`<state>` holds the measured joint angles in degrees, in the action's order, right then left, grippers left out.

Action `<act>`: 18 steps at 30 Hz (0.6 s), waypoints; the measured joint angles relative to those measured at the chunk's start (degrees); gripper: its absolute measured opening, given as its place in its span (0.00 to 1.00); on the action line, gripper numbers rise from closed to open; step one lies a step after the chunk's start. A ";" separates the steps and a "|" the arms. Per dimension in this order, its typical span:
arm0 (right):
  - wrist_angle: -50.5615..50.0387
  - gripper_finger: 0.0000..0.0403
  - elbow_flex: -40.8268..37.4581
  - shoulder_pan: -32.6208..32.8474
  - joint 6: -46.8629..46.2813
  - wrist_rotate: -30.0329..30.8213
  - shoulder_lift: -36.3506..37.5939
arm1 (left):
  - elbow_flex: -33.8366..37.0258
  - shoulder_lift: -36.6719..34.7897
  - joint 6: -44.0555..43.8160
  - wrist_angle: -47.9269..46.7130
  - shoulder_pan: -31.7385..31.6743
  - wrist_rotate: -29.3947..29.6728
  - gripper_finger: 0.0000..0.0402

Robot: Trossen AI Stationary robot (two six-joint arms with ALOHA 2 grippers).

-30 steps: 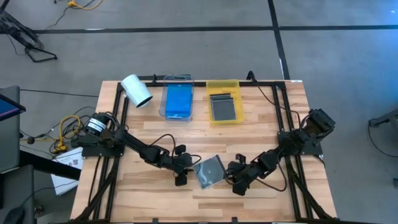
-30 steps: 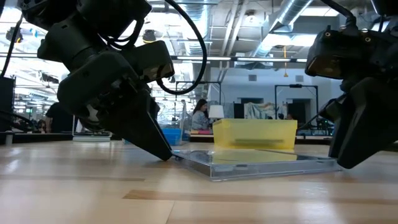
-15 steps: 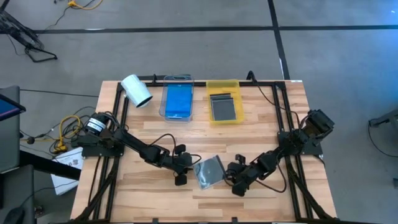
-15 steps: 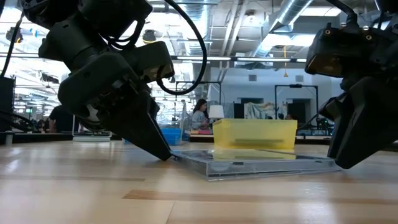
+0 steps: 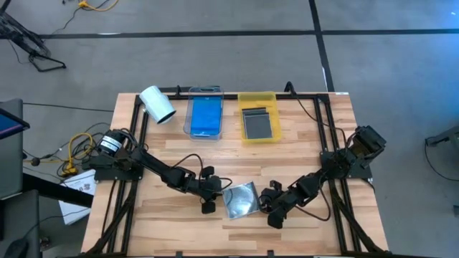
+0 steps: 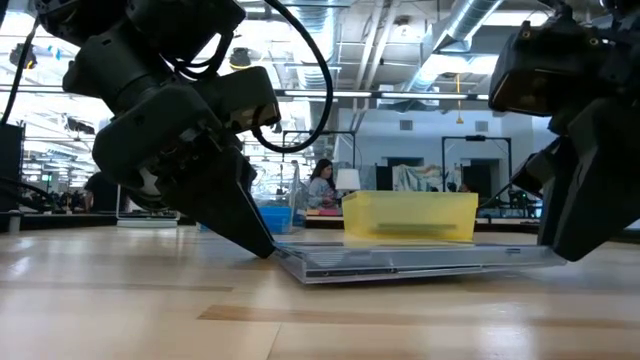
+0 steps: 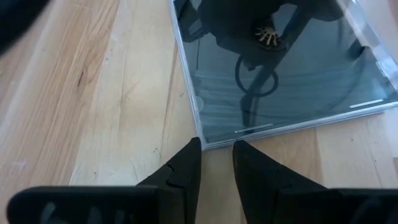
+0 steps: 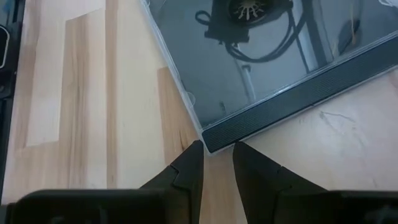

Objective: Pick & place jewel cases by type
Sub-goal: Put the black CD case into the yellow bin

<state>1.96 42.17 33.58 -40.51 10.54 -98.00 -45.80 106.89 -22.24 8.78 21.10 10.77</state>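
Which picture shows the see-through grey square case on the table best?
The left wrist view: the clear grey square jewel case fills it. The right wrist view shows its dark spine corner, the high view a small square, the low view only its thin edge.

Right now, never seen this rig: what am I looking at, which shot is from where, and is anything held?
Two dark robot arms work over a slatted wooden table. One picture looks straight down, one sits at tabletop height, and one comes from each wrist. At the far edge lie a white cylindrical roll, a clear tray holding translucent blue square cases, and a yellow tray holding a dark grey case. Near the front lies a clear square plastic disc case. The left gripper and right gripper, fingers nearly together, each meet a corner of it from opposite sides. Only the right one clamps it; that side is raised off the wood.
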 joint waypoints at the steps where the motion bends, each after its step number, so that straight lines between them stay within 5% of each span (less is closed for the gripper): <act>1: -0.18 0.19 0.02 0.00 0.00 0.02 0.00 | 0.00 0.00 0.00 0.00 -0.01 -0.28 0.21; 18: -6.46 0.19 0.31 -0.02 -3.64 3.12 0.28 | -0.07 0.04 -1.09 2.54 0.07 1.60 0.20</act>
<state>-4.51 42.48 33.56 -44.15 13.66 -97.71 -45.87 106.94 -23.33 11.32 21.17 12.38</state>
